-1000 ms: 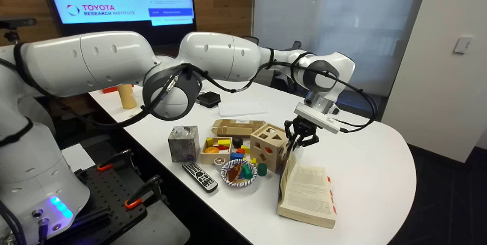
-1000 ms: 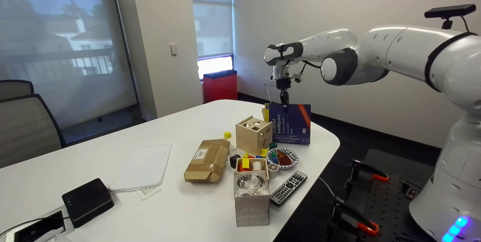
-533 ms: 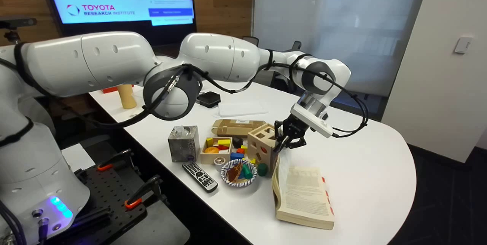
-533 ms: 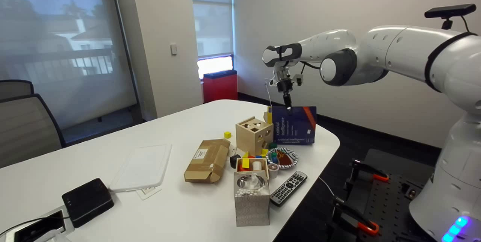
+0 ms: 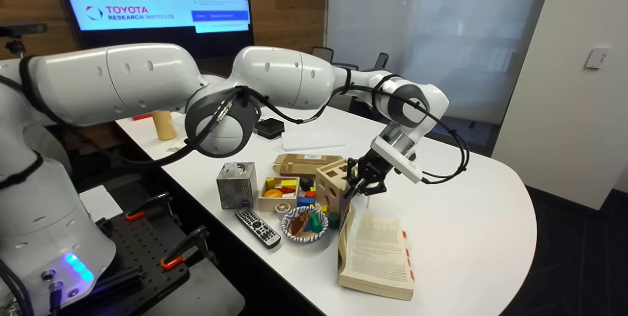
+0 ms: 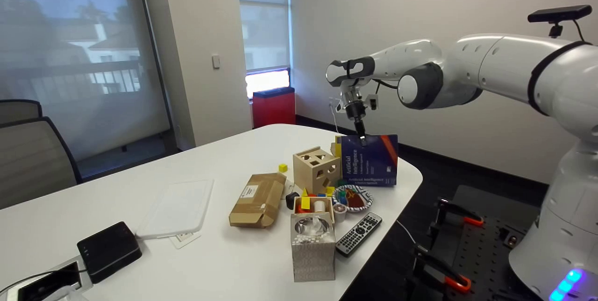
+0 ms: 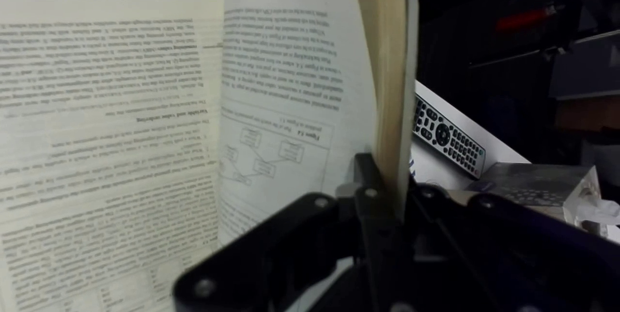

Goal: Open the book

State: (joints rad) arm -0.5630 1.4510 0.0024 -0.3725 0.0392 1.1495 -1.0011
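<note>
Partly open: book (image 5: 375, 254) | right on worktop (image 5: 471, 223), both exterior views | fingers (image 7: 373, 209) clamping raised cover (image 6: 376, 163) and pages (image 7: 300, 55)

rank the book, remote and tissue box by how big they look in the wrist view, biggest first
1. Book: clearly largest, though nearness adds to that.
2. Tissue box, going by what shows.
3. Remote: smallest as seen, with one end apparently hidden behind the book.

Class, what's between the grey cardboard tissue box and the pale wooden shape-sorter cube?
A square wooden tray of coloured blocks, then loose blocks, in both exterior views.
</note>
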